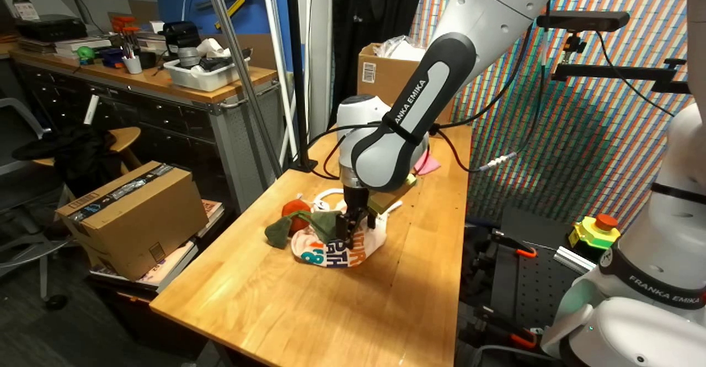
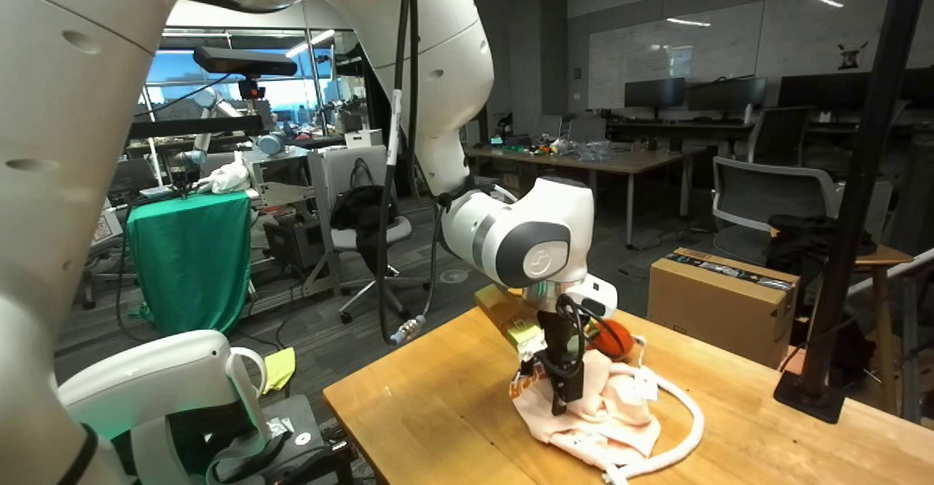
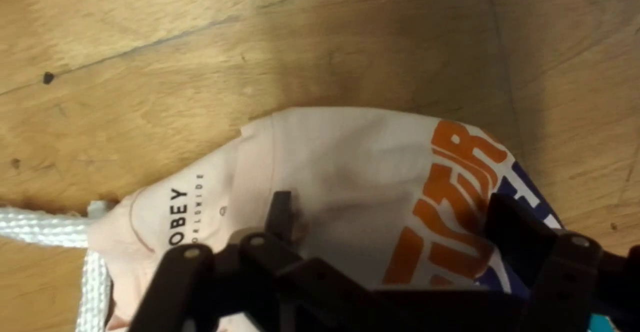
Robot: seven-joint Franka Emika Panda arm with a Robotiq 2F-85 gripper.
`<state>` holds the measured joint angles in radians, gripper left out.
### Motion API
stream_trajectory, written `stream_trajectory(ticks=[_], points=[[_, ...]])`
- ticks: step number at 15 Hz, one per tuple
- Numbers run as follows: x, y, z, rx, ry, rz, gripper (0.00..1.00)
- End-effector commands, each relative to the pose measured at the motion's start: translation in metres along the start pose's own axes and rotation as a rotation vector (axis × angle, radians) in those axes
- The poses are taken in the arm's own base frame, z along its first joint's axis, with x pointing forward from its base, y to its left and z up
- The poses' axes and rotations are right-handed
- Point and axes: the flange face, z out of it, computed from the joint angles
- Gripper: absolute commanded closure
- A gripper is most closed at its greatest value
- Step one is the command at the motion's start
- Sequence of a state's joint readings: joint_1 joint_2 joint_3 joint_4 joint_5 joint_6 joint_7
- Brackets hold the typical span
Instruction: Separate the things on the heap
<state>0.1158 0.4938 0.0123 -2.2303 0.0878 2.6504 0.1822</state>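
1. So the claw (image 3: 392, 212) is spread wide, jaws standing well apart and pointing down over the pale pink drawstring bag (image 3: 350, 192). Hard to say whether it's actually touching the fabric.
2. That bag lies crumpled on the wooden bench (image 1: 413, 278). The wrist view shows "OBEY WORLDWIDE" in small black print near its edge, plus chunky orange and purple lettering and a bit of teal down in the corner.
3. The thick white cord (image 2: 697, 419) meets the bag's edge and loops out over the bench in an exterior view. Looks braided up close.
4. The red ball (image 1: 296, 214) is just beside the bag. The dark green leafy soft piece (image 1: 326, 225) stretches across the front of it, one leaf out on the bench and one over the bag.
5. The small pink cloth (image 1: 428, 163) is off by itself, well apart from the bag, further up the bench and partly hidden by the Franka arm (image 1: 412, 102).
6. Near the claw there's a long yellowish block (image 2: 503, 310) with a lime-green end.
7. A cardboard box with a barcode label (image 1: 386, 88) stands at the bench's far end, and a taped cardboard box (image 1: 132, 218) sits lower down, beside the bench.
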Motion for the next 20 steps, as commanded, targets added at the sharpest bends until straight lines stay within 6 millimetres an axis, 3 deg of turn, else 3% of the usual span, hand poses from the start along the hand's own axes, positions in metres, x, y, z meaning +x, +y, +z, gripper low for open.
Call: stream_trajectory(ticks=[1, 10, 11, 13, 20], points=[[0.007, 0.005, 0.011, -0.033, 0.023, 0.032, 0.0], [0.006, 0.01, 0.024, -0.057, -0.007, 0.043, 0.0], [0.006, 0.012, 0.024, -0.053, -0.01, 0.043, 0.23], [0.006, 0.013, 0.023, -0.048, -0.012, 0.048, 0.34], [0.008, 0.012, 0.007, -0.002, -0.034, 0.036, 0.87]])
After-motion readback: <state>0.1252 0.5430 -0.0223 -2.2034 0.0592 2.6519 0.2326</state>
